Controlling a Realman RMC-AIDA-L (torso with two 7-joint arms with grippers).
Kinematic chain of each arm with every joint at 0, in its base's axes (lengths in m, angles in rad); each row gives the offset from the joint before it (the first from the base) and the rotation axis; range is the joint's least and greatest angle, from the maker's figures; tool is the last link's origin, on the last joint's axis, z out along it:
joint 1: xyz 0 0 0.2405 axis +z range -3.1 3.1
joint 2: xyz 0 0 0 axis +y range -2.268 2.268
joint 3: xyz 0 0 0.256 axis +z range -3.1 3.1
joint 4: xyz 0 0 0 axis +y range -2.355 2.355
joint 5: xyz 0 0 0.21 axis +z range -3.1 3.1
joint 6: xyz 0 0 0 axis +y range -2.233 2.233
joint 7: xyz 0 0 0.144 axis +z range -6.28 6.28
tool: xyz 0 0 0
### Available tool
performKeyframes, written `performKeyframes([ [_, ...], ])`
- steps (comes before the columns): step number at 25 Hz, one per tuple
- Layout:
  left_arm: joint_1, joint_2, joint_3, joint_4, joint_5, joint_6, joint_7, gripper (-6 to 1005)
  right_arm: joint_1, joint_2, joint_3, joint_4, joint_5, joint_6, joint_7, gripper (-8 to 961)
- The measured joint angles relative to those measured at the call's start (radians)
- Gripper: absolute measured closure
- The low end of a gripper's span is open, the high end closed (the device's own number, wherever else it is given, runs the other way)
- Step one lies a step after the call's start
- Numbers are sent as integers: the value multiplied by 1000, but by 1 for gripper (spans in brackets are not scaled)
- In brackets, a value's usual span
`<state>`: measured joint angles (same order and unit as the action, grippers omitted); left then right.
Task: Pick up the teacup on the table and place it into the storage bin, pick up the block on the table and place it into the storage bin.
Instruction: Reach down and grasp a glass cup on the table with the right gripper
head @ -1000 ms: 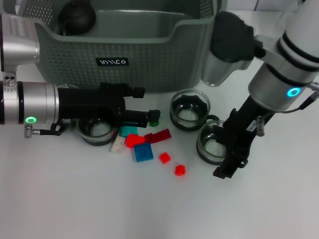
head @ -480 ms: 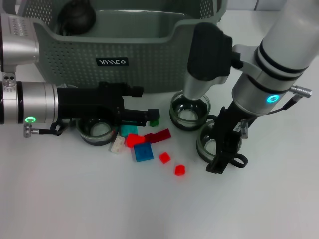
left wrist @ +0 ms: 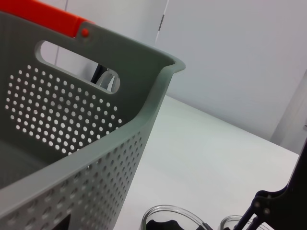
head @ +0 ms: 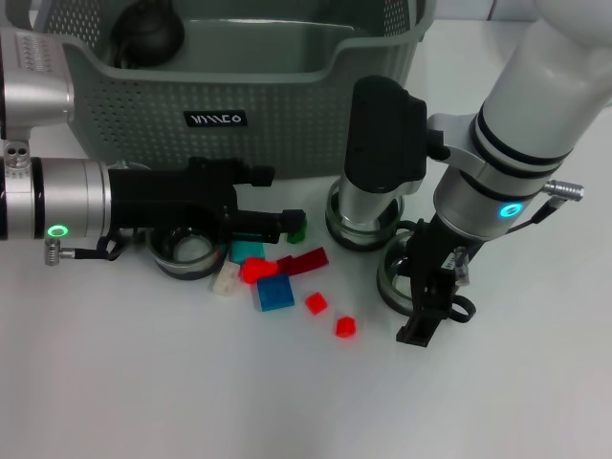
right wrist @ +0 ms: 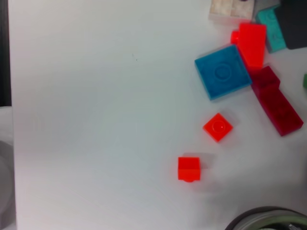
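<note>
right gripper (head: 424, 320) at 4 o'clock, touching teacup (head: 400, 273), clamp state unclear | left gripper (head: 287, 223) over blocks (head: 273, 292), state unclear | storage bin (head: 287, 105) at 12

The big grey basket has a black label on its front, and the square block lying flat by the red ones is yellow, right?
Not quite. The label on the storage bin is black, but the square block beside the red ones is blue, not yellow. The head view shows it, and so does the right wrist view.
</note>
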<state>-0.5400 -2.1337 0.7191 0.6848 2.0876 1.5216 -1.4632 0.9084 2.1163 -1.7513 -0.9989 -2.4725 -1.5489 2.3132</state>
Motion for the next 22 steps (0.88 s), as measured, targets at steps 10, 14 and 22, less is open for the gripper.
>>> performKeyframes([
  [10, 3, -1, -8, -2, 0, 0, 0, 136, -3, 1, -17, -1, 12, 5, 17, 85],
  [14, 6, -2, -9, -2, 0, 0, 0, 136, -4, 1, -28, 0, 12, 15, 39, 122],
  [22, 11, -1, -9, -2, 0, 0, 5, 136, -11, 0, -46, 5, 7, 43, 83, 363],
])
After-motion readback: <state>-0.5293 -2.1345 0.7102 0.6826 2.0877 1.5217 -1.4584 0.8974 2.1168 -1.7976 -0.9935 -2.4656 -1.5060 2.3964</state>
